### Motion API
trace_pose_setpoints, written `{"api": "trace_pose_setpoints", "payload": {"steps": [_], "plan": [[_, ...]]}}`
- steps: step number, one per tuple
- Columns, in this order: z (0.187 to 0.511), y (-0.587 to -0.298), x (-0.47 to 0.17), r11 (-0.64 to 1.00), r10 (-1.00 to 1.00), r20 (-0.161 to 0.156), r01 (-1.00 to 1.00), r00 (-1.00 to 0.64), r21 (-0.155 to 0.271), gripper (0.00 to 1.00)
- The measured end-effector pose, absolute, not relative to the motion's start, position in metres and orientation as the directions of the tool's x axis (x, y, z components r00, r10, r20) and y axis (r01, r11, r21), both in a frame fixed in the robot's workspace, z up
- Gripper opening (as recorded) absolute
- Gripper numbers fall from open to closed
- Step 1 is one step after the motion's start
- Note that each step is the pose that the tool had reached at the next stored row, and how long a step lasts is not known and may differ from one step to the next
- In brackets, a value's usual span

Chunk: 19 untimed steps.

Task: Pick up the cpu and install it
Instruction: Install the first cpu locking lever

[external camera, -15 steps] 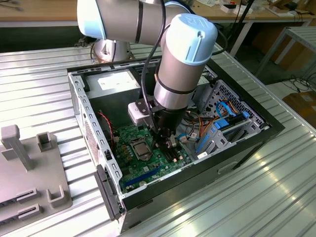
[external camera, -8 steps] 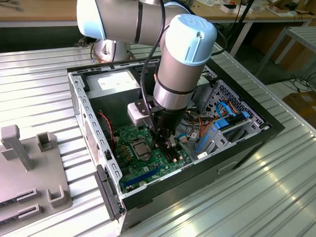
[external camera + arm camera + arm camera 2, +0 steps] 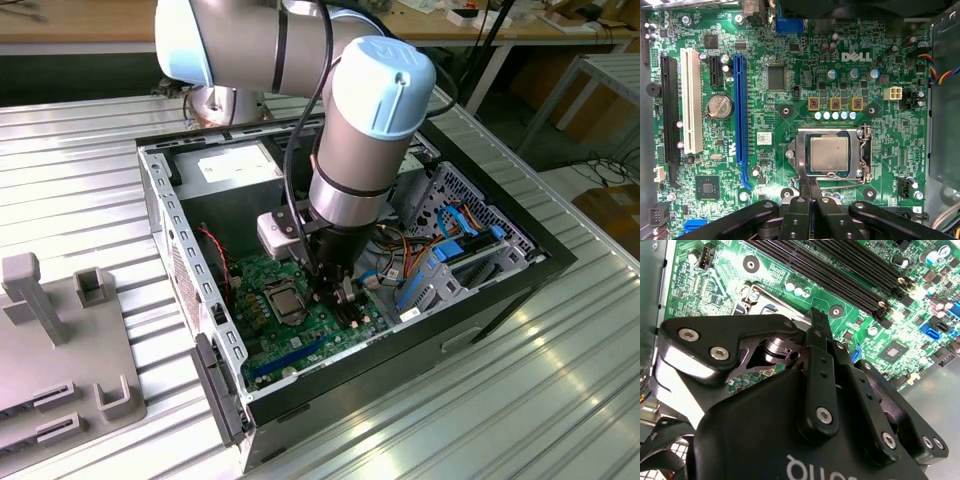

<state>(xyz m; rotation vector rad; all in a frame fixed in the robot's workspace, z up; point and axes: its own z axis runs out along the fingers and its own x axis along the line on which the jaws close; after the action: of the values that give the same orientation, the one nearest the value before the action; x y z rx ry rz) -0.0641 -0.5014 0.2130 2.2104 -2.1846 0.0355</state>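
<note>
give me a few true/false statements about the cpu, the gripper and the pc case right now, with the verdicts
1. The cpu sits in its socket on the green motherboard. True.
2. The gripper holds the cpu in the air. False: its fingers are closed together with nothing between them, beside the socket.
3. The pc case is open, with the arm reaching down into it. True.
4. The coin battery lies on top of the cpu. False: it sits apart, between the white and blue slots.
5. The grey fixture block stands inside the case. False: it rests outside, on the exterior view's left.
</note>
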Motion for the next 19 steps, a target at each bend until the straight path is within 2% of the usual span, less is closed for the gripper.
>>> {"api": "trace_pose_setpoints", "payload": {"steps": [19], "plan": [[0.2045, -0.5031, -0.0597, -0.032, -0.999, 0.040, -0.999, 0.033, 0.008, 0.11]]}}
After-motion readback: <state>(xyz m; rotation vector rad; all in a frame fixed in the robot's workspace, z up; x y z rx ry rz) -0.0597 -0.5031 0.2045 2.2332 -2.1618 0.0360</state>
